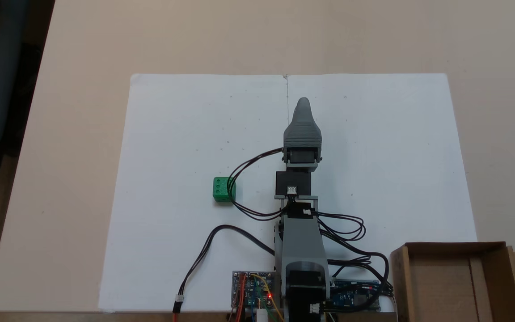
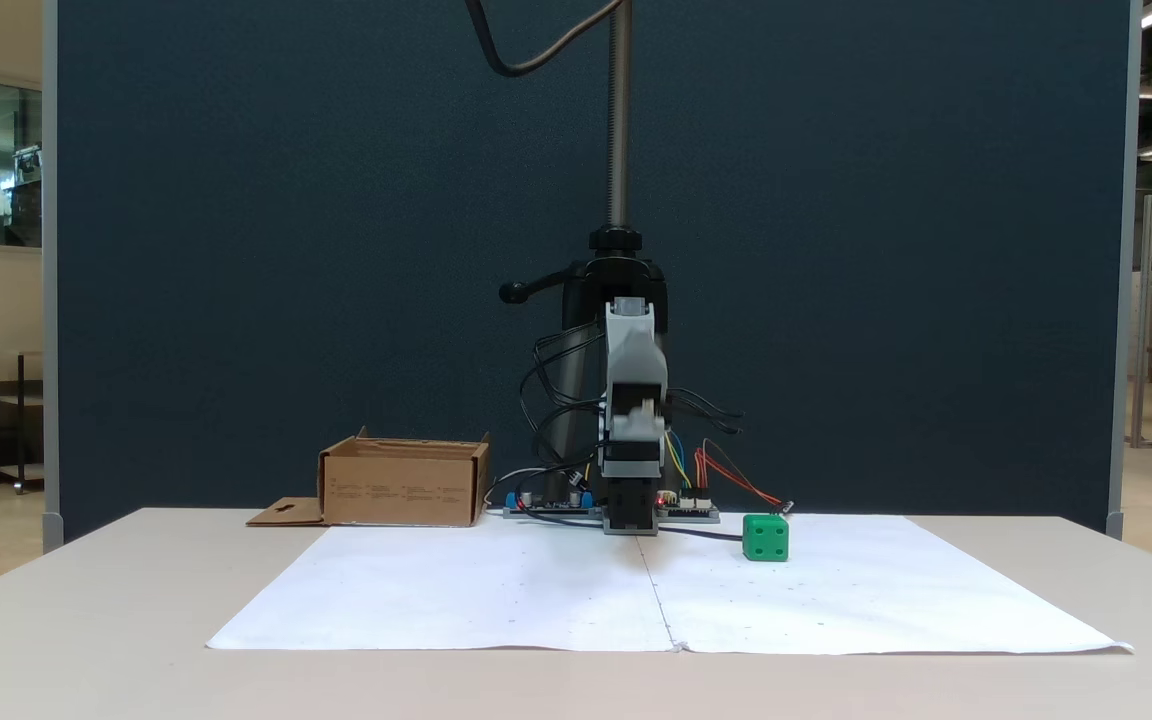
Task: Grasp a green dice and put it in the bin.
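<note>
From above: the gripper (image 1: pixel 303 103) points to 12 o'clock over the white paper (image 1: pixel 373 156); only one tip shows, so whether its jaws are apart cannot be told. The dice (image 1: pixel 224 188) lies at its 8 o'clock, the bin (image 1: pixel 456 247) at 4 o'clock.

From the front: the dice (image 2: pixel 766 537) rests on the paper at 3 o'clock of the arm (image 2: pixel 633 420), the bin (image 2: pixel 404 485) at 9 o'clock. Risk: slack cables (image 1: pixel 244 179) beside the dice could nudge it during the reach.
</note>
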